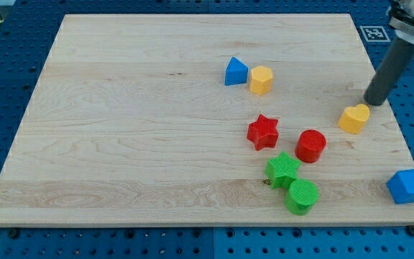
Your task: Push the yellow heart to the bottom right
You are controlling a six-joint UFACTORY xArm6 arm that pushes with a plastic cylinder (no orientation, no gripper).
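Note:
The yellow heart (354,118) lies on the wooden board (121,129) near the view's right edge, about mid-height. My tip (373,103) stands just above and to the right of the heart, close to it; whether it touches cannot be told. The dark rod rises from the tip toward the view's top right corner.
A blue cube (408,186) sits at the board's bottom right edge. A red cylinder (310,145) and red star (263,132) lie left of the heart. A green star (283,170) and green cylinder (302,196) are below them. A blue triangle (236,71) and yellow hexagon (261,79) sit higher up.

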